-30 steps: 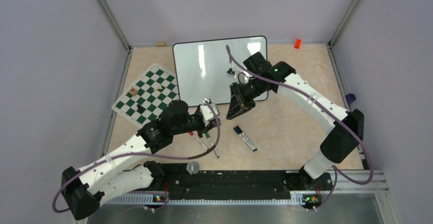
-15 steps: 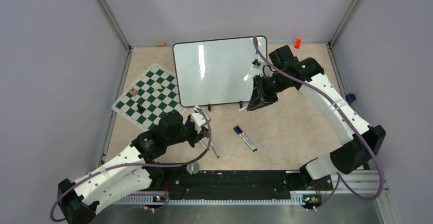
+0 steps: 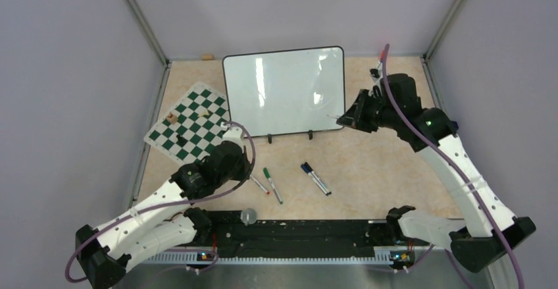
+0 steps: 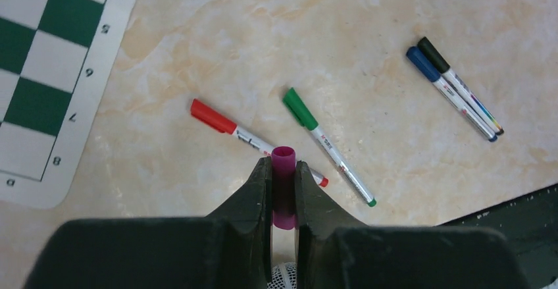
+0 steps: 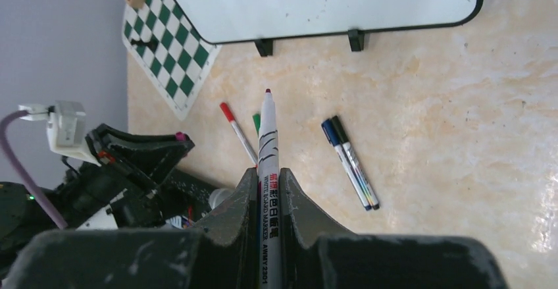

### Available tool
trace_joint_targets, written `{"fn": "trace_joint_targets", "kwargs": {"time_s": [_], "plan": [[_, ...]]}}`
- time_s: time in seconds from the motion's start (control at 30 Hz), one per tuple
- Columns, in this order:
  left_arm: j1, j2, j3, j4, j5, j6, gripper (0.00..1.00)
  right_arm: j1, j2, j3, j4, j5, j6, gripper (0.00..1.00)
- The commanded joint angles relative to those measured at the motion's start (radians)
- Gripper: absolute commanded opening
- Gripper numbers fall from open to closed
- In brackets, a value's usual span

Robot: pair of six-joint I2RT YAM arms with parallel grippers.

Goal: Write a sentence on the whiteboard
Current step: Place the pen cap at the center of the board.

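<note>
Right gripper [image 5: 266, 174]: clamping shut on an uncapped purple marker [image 5: 268, 137], holding its nib out past the fingertips in open air, touching nothing. Left gripper [image 4: 283, 167]: pinching the matching purple cap [image 4: 283, 183] between closed fingers, hanging low over the table [image 4: 368, 32] just above the red marker [image 4: 217, 121] and green marker [image 4: 322, 141], well apart from the blue and black pair [image 4: 447, 88].

Finding the whiteboard [image 3: 283, 91] propped on its two black feet at the far middle of the table, right beside the chess mat [image 3: 191, 121], and seeing no sentence on it yet, only glare streaks.

Hovering, from the top view, just off the board's right edge with the nib aiming toward its lower half; not managing to tell from there whether the nib is clearing the frame.

Judging the step as the approach to writing: uncapping apparently done, first stroke not yet begun.

Calling next, probably, for carrying the nib leftward to the upper left of the white face, squaring it to the surface, and pressing lightly enough to be leaving ink without pushing the board back on its feet. Moving the cap arm left and down to set the cap on the table in the meantime.
</note>
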Motion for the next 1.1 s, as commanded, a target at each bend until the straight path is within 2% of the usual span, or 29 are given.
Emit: {"fn": "trace_joint_targets", "kwargs": {"time_s": [0.0,0.1,0.27,0.47,0.6,0.87,0.93,1.07], "plan": [[0.042,-0.029,0.029,-0.088,-0.176,-0.217,0.0,-0.006,-0.045,-0.049,0.153,0.076,0.087,0.0],[0.127,-0.047,0.012,-0.131,-0.19,-0.274,0.0,-0.006,-0.043,-0.062,0.168,0.061,0.089,0.0],[0.372,-0.085,-0.032,-0.104,-0.03,-0.267,0.0,-0.005,-0.06,-0.097,0.251,0.026,0.088,0.0],[0.542,0.027,-0.015,-0.093,0.063,-0.284,0.0,-0.006,-0.003,-0.061,0.199,0.03,0.088,0.0],[0.592,0.126,-0.022,-0.066,0.139,-0.301,0.0,0.004,0.02,-0.032,0.176,0.055,0.058,0.0],[0.605,0.254,-0.041,0.009,0.199,-0.34,0.0,0.101,0.067,0.008,0.105,0.204,0.074,0.0],[0.606,0.272,-0.054,0.026,0.207,-0.369,0.0,0.14,0.072,0.019,0.116,0.259,0.079,0.0],[0.607,0.336,-0.06,0.029,0.173,-0.378,0.0,0.165,0.075,0.023,0.159,0.251,0.081,0.0]]}}
